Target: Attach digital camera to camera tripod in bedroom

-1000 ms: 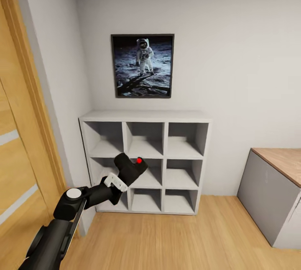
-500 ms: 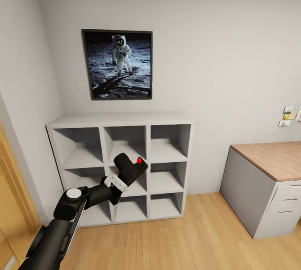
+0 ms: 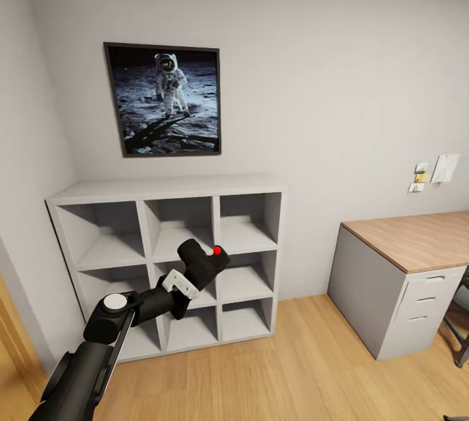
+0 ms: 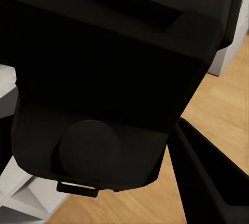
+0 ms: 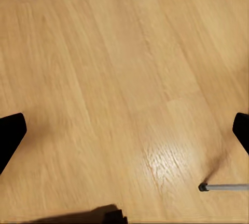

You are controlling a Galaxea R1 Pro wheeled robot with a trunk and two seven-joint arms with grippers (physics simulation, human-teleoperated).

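Note:
My left gripper (image 3: pixel 193 275) is shut on the digital camera (image 3: pixel 204 262), a small black box with a round red button (image 3: pixel 217 251) on top. I hold it up in front of the white cube shelf (image 3: pixel 166 188). In the left wrist view the camera's dark body (image 4: pixel 104 78) sits close to the lens, with one black finger (image 4: pixel 207 182) beside it. My right gripper (image 5: pixel 124 135) is open above bare wood floor. A thin silver leg with a dark foot (image 5: pixel 223 186) pokes in at the frame's edge; I cannot tell whether it belongs to the camera tripod.
A framed astronaut picture (image 3: pixel 164 100) hangs above the shelf. A wood-topped grey desk (image 3: pixel 417 242) with drawers stands at the right, and a dark chair leg (image 3: pixel 459 339) shows beside it. Light wood floor (image 3: pixel 293 369) lies open between shelf and desk.
The head view has swung to the right: the wooden door has nearly left the frame, shelf and picture sit further left, and more of the desk shows. My left arm keeps its hold on the camera.

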